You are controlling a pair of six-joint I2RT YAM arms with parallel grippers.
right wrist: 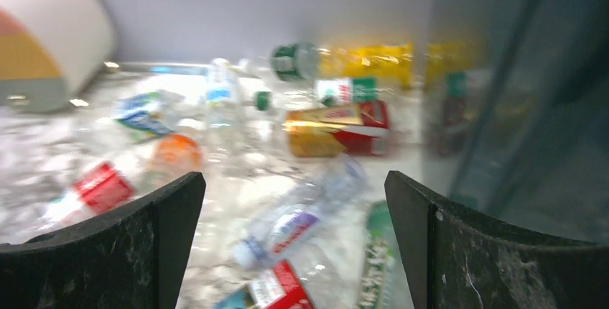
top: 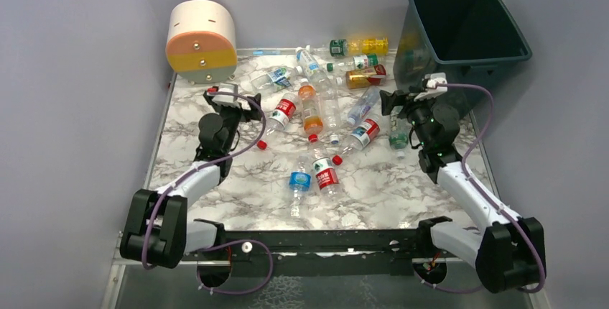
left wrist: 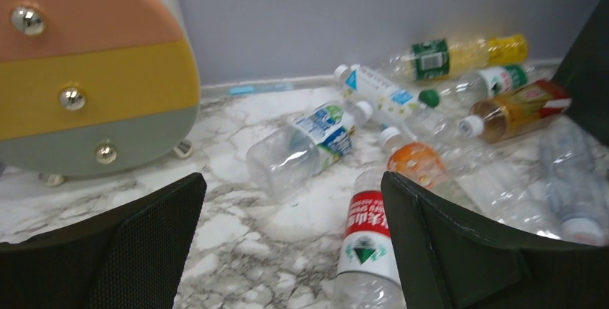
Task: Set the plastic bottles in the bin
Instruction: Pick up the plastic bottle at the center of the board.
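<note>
Several plastic bottles lie scattered on the marble table (top: 402, 194). A red-labelled bottle (top: 284, 113) (left wrist: 368, 237) lies just ahead of my open left gripper (top: 240, 108) (left wrist: 293, 201), near its right finger. Beyond it lie an orange one (left wrist: 420, 162) and a blue-green-labelled one (left wrist: 305, 147). My right gripper (top: 398, 100) (right wrist: 294, 194) is open and empty above a clear purple-labelled bottle (right wrist: 301, 223) and a green one (right wrist: 377, 259) (top: 398, 136). The dark teal bin (top: 467, 21) (right wrist: 531, 108) stands at the back right, just beyond the right gripper. Two more bottles (top: 299, 183) lie mid-table.
A round cream, orange and yellow drum (top: 202, 42) (left wrist: 79, 72) stands at the back left. A red-capped bottle lies by the left arm. Yellow (top: 363, 44) and brown (top: 365, 76) bottles lie along the back wall. Grey walls close in three sides.
</note>
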